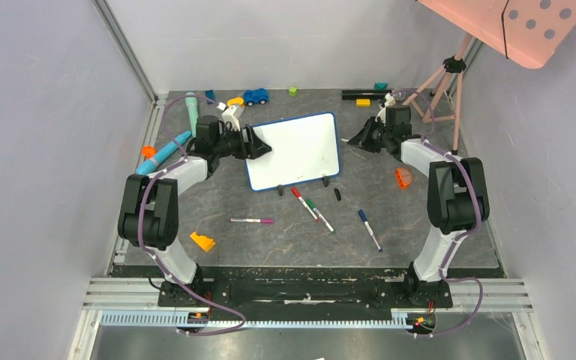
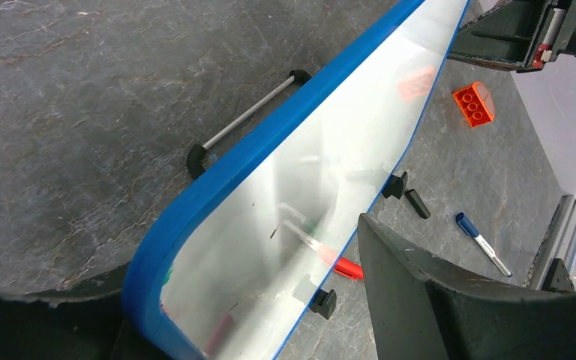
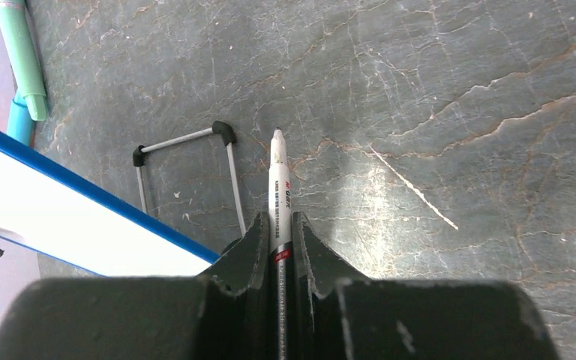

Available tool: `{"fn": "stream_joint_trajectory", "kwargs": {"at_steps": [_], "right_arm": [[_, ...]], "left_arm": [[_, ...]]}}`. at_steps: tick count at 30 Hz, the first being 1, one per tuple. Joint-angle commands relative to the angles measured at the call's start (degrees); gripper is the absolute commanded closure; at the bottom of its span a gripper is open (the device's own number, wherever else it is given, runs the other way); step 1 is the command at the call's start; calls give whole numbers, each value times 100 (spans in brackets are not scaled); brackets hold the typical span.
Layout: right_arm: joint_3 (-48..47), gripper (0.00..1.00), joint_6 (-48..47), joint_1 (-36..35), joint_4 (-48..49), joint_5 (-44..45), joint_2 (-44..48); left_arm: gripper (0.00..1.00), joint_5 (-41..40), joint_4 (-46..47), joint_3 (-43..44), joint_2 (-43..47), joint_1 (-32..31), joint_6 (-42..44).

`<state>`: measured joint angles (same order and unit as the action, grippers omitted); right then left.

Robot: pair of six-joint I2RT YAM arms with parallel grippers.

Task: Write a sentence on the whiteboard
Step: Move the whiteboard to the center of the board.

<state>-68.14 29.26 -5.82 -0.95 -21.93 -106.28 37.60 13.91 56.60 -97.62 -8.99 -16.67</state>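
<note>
The whiteboard (image 1: 300,148) stands tilted on its black feet mid-table, blue-framed; no sentence shows on its white face. My left gripper (image 1: 259,142) is at the board's left edge. In the left wrist view the blue frame (image 2: 270,135) runs between the open jaws of the left gripper (image 2: 247,270), and the right finger (image 2: 420,300) stands apart from the board. My right gripper (image 1: 360,139), just right of the board, is shut on a white-barrelled marker (image 3: 277,187). The marker sticks out ahead of the right gripper (image 3: 276,225) over the table, beside the board's wire stand (image 3: 187,161).
Red (image 1: 300,196), green (image 1: 318,213), blue (image 1: 370,229) and pink (image 1: 253,220) markers and a black cap (image 1: 337,194) lie in front of the board. An orange brick (image 1: 403,178), a yellow wedge (image 1: 202,241), teal tubes (image 1: 166,150), a toy car (image 1: 256,96) and a tripod (image 1: 442,82) surround it.
</note>
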Motion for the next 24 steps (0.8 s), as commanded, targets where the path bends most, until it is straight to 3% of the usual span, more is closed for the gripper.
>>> {"fn": "stream_joint_trajectory", "kwargs": {"at_steps": [1,9,13,19,24], "right_arm": [[59,100,-168,63,112,66,317],[116,100,-286,169,110,57,472],[91,100,-325,179,-132,251,557],[90,100,-188,187,-338,865,830],[80,100,-144,196,-597,1345,1205]], "left_arm": [[27,159,320,206,-102,-186,-258],[24,-202,242,100,-67,-253,-177],[1,-495,108,-66,202,-137,-120],[0,-690,-608,-136,792,169,-169],[0,-1321,-1054,-466,1703,395,-434]]}}
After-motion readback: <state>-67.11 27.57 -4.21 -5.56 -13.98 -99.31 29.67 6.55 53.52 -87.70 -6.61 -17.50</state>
